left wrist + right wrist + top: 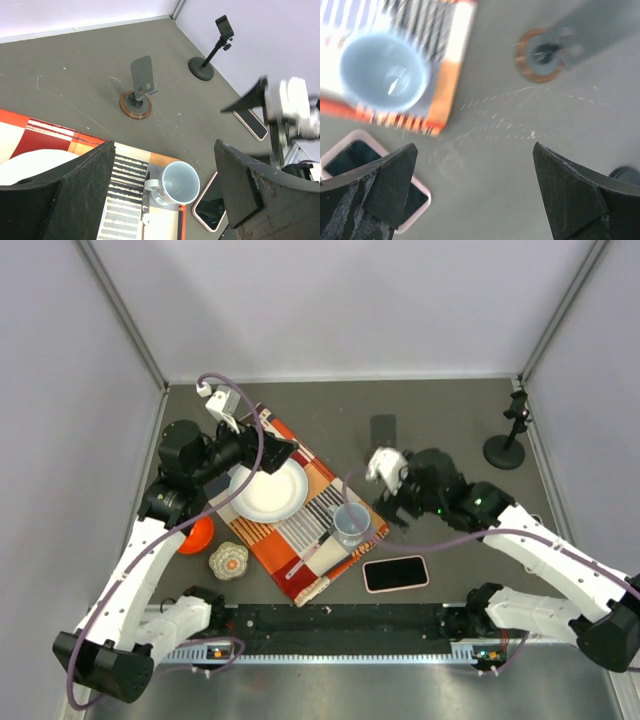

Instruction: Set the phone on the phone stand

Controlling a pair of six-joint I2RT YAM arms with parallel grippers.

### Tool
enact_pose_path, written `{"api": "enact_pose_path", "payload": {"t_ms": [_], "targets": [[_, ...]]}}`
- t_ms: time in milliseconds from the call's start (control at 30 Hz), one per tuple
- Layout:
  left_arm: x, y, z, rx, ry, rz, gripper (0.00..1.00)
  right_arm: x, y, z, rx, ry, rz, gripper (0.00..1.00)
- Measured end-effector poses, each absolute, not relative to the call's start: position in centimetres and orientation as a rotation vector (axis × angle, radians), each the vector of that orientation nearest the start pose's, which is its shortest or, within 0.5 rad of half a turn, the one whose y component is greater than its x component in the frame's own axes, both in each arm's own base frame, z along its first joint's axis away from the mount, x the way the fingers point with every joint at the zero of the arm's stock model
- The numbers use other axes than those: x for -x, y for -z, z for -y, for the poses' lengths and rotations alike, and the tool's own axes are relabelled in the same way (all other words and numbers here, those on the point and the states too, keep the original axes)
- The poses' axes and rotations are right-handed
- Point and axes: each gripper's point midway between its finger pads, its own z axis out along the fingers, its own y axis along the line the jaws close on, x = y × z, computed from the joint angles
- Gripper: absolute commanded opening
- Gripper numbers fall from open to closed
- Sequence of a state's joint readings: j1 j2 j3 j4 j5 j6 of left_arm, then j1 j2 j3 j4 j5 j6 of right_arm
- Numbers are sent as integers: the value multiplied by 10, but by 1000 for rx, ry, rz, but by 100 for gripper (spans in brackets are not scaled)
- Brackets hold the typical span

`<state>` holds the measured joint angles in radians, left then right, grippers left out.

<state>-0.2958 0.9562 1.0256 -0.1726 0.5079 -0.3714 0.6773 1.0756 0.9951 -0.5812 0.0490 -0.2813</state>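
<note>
The phone [395, 573] is laid flat on the surface [450, 420] at 6 o'clock, ungrasped; the phone stand [383, 430] at 12 o'clock is left bare. Between them the right jaws are spread wide, empty; the left jaws are likewise parted, empty. Nothing is done yet.

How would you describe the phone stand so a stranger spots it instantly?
Find the orange striped placemat. Past its far right edge stands the phone stand: a flat grey plate on a copper-ringed base, unlike the black pole holder near the right wall.
</note>
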Motion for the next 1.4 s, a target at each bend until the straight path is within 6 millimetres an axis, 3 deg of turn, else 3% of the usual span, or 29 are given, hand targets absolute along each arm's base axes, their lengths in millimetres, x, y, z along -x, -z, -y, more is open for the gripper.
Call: {"api": "enact_pose_path", "payload": {"t_ms": [133,233,467,567,767,1100,1400], "targets": [[-276,-347,190,-344,920,-1703,85,-201,-163,-184,1527,-95,-1894,99],[-272,-351,190,-351,913,-1686,85,-176,-147,-173,1787,-80,-1840,99],[-269,-356,188,-363,886,-1662,85,-140,-139,-179,2049,-243,-1670,98],[-270,-355,187,-359,879,-1665,85,-129,-126,-184,2149,-283,-1626,98],[-270,-355,187,-354,874,-1666,85,-117,-84,-174,2289,-302,-1687,97],[-271,-354,187,-356,875,-1669,86,-117,-56,-178,2329,-328,-1824,99],[-274,-349,189,-358,874,-1686,85,-125,-38,-180,2335,-191,-1907,99]]}}
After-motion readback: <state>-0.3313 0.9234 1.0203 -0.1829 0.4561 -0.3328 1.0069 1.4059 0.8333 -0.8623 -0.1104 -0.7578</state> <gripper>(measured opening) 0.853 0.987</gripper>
